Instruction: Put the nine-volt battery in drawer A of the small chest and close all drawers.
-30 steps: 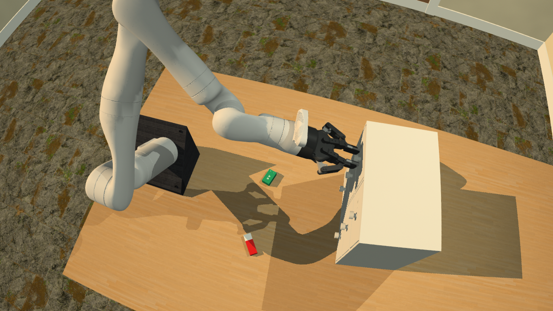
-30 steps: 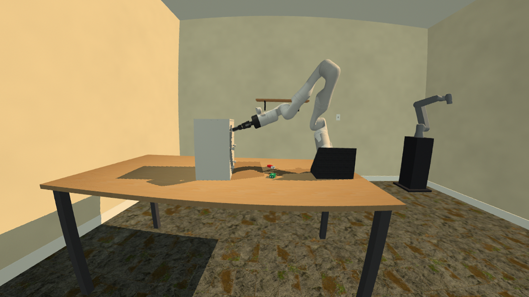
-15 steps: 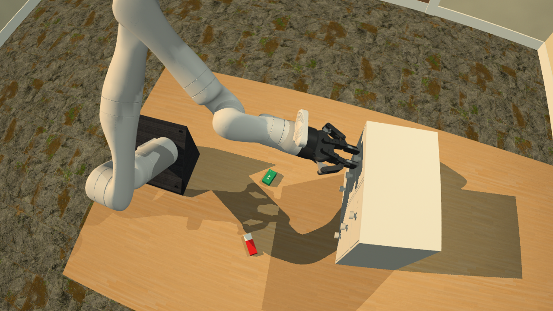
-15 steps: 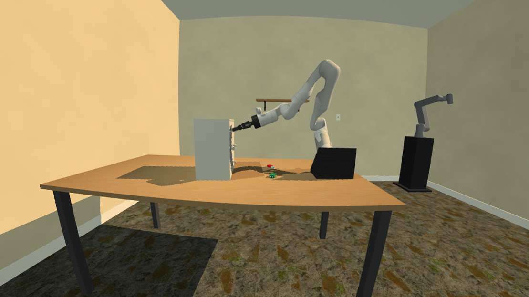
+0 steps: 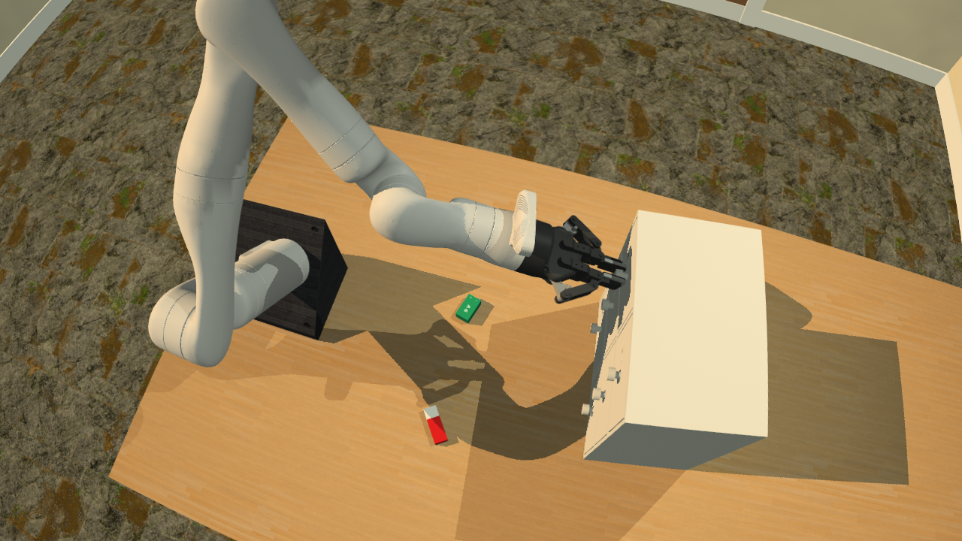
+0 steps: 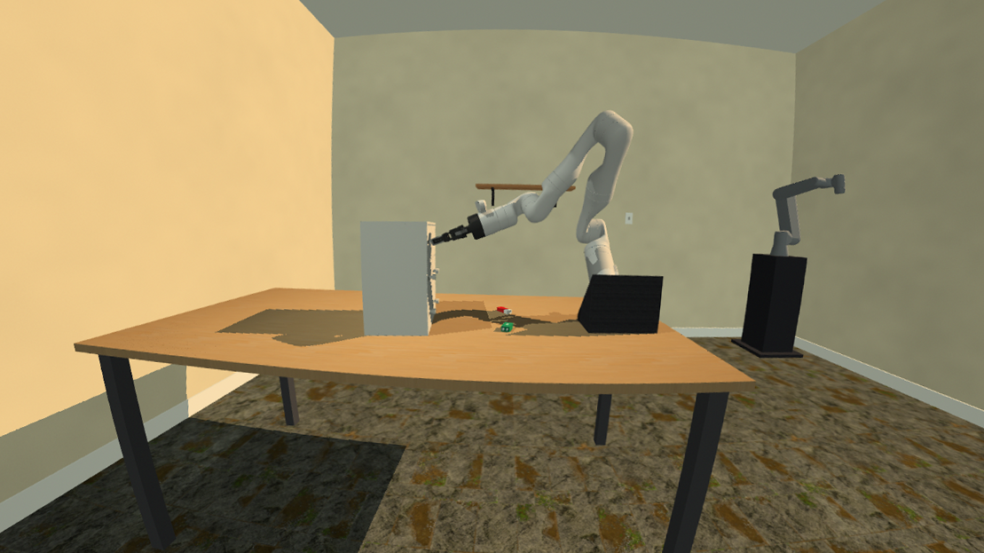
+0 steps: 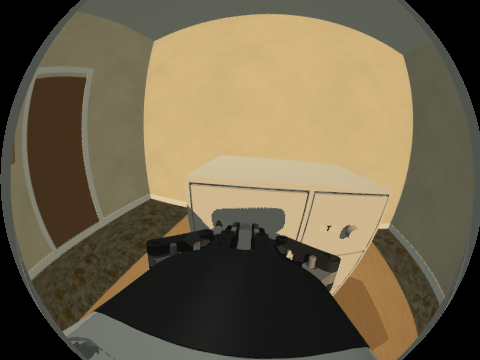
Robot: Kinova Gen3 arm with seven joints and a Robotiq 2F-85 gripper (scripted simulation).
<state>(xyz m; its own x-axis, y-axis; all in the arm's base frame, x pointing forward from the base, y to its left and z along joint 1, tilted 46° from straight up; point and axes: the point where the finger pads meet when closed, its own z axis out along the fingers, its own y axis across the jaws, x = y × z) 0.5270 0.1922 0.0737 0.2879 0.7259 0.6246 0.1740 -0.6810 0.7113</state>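
Note:
The green nine-volt battery lies on the table between the robot base and the chest. The white chest stands upright. Drawer A is the wide top drawer, at the left in the wrist view, and its front looks flush. Its label A shows just left of the fingers. My gripper is at this drawer's front, tilted slightly down, with its fingers close on both sides of the grey knob. The fingers hide much of the knob.
A red and white block lies on the table in front of the chest. Drawer T is beside drawer A, with its own knob. Several more knobs stick out lower down. The black robot base is opposite the chest.

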